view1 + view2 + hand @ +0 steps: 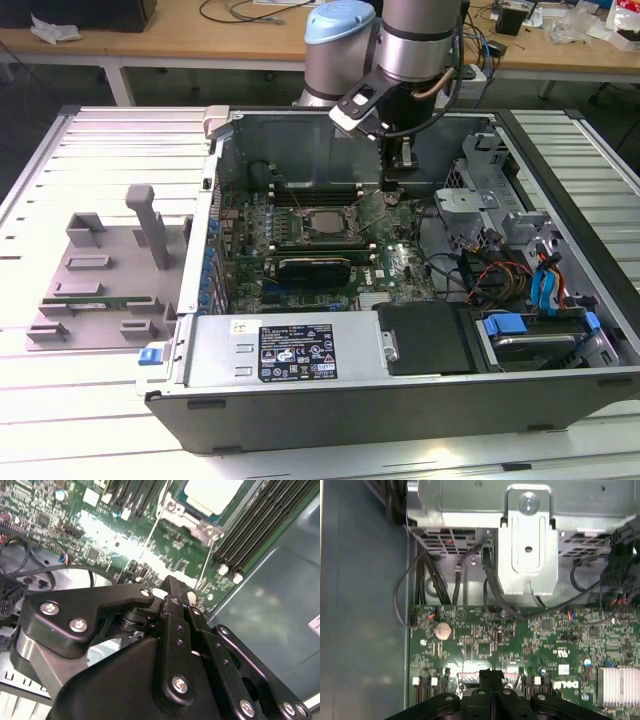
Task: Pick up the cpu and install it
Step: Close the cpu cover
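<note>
Half the cpu (210,492) off-frame (second wrist view)

Cpu (322,222) in socket (290,238), on motherboard (405,262), inside case (300,150); claw (392,186) just beside.

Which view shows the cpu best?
Exterior view: the whole cpu sits in its socket, silver top unobstructed. Second wrist view is closer, but the picture's edge crops it.

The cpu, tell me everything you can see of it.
The cpu is a flat square chip with a pale silvery metal top. It lies level in the socket frame on the green motherboard, between rows of memory slots. The gripper hangs close beside it, not touching, toward the exterior view's right.
</note>
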Controlling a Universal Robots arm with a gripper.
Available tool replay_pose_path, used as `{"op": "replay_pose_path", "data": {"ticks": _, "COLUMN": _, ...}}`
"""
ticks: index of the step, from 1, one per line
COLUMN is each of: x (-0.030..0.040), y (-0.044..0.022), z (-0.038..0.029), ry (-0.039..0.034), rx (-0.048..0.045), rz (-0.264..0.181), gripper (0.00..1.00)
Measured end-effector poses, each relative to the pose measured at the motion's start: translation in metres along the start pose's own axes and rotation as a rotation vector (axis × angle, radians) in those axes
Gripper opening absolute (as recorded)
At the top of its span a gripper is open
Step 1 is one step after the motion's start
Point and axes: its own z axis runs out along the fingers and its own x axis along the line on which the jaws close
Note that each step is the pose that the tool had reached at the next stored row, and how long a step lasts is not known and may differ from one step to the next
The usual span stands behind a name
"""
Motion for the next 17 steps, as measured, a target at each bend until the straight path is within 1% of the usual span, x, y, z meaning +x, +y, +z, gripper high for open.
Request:
{"op": "replay_pose_path", "data": {"ticks": 3, "x": 0.0, "y": 0.0047, "z": 0.0002, "ry": 0.0, "rx": 0.0, "rz": 0.0, "gripper": 0.11}}
{"op": "replay_pose_path", "data": {"ticks": 7, "x": -0.0001, "y": 0.0053, "z": 0.0003, "ry": -0.0001, "rx": 0.0002, "rz": 0.0, "gripper": 0.11}}
{"op": "replay_pose_path", "data": {"ticks": 12, "x": 0.0, "y": 0.0095, "z": 0.0022, "ry": -0.0002, "rx": 0.0029, "rz": 0.0, "gripper": 0.11}}
{"op": "replay_pose_path", "data": {"ticks": 13, "x": 0.0, "y": 0.0106, "z": 0.0035, "ry": -0.0018, "rx": 0.0045, "rz": 0.0, "gripper": 0.11}}
{"op": "replay_pose_path", "data": {"ticks": 14, "x": 0.0, "y": 0.0122, "z": 0.0052, "ry": -0.0053, "rx": 0.0078, "rz": 0.0, "gripper": 0.11}}
{"op": "replay_pose_path", "data": {"ticks": 16, "x": 0.0002, "y": 0.0158, "z": 0.0095, "ry": -0.0157, "rx": 0.015, "rz": -0.001, "gripper": 0.11}}
{"op": "replay_pose_path", "data": {"ticks": 17, "x": 0.0002, "y": 0.0167, "z": 0.0111, "ry": -0.0195, "rx": 0.0188, "rz": -0.001, "gripper": 0.11}}
